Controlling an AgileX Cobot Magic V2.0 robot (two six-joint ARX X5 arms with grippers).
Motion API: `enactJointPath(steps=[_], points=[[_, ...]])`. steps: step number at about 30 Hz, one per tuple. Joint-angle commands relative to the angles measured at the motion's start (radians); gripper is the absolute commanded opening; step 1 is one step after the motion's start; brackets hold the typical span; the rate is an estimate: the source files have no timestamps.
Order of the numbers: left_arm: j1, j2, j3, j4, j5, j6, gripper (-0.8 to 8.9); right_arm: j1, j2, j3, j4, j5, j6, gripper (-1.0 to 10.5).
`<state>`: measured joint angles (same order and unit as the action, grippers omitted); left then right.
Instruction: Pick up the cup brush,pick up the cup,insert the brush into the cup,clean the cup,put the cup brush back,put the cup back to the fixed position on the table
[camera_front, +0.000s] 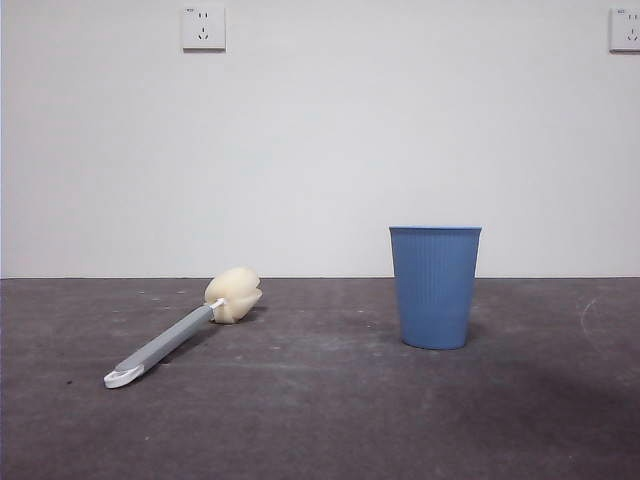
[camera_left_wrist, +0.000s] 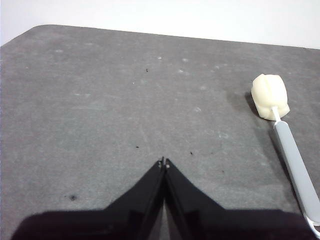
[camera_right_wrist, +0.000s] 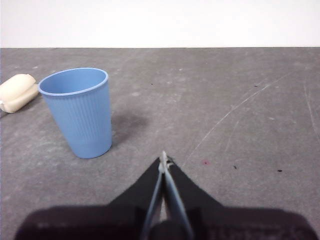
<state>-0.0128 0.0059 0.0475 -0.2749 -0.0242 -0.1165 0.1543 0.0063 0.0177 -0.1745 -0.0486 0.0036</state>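
Note:
The cup brush (camera_front: 180, 333) lies flat on the table (camera_front: 320, 420) at the left, its cream sponge head (camera_front: 233, 294) pointing toward the wall and its white looped end nearest the camera. The blue ribbed cup (camera_front: 435, 286) stands upright to the right of it, mouth up. In the left wrist view the cup brush (camera_left_wrist: 287, 140) lies off to one side of my left gripper (camera_left_wrist: 164, 162), which is shut and holds nothing. My right gripper (camera_right_wrist: 163, 159) is also shut and empty, a short way from the cup (camera_right_wrist: 79, 111). Neither arm shows in the front view.
A white wall rises behind the table's far edge, with a power socket (camera_front: 203, 28) high at the left and another (camera_front: 625, 30) at the right corner. A pale curved scratch (camera_right_wrist: 235, 110) marks the table beside the right gripper.

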Motion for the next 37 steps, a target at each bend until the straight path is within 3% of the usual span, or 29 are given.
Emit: enactJointPath(steps=[1,8,15,17,24,30,37], points=[[0.004,-0.003,-0.013,0.008,0.009,-0.015,-0.04,-0.002,0.0,-0.012,0.01,0.002,0.024,0.0],[0.004,-0.003,0.057,0.004,0.08,-0.05,-0.07,-0.002,0.002,0.031,0.038,-0.002,0.196,-0.1],[0.004,0.023,0.186,-0.039,0.092,-0.141,-0.07,-0.002,0.063,0.146,0.033,-0.01,0.272,-0.1],[0.004,0.044,0.24,-0.068,0.112,-0.146,-0.07,-0.002,0.1,0.201,0.019,-0.06,0.272,-0.1],[0.004,0.167,0.456,-0.231,0.207,-0.141,-0.08,-0.001,0.279,0.444,-0.113,-0.189,0.22,-0.1],[0.003,0.28,0.634,-0.391,0.282,-0.107,-0.08,-0.001,0.46,0.683,-0.38,-0.279,0.096,-0.1],[0.001,0.399,0.806,-0.659,0.325,0.033,-0.08,0.004,0.597,0.843,-0.658,-0.294,-0.026,0.0]])
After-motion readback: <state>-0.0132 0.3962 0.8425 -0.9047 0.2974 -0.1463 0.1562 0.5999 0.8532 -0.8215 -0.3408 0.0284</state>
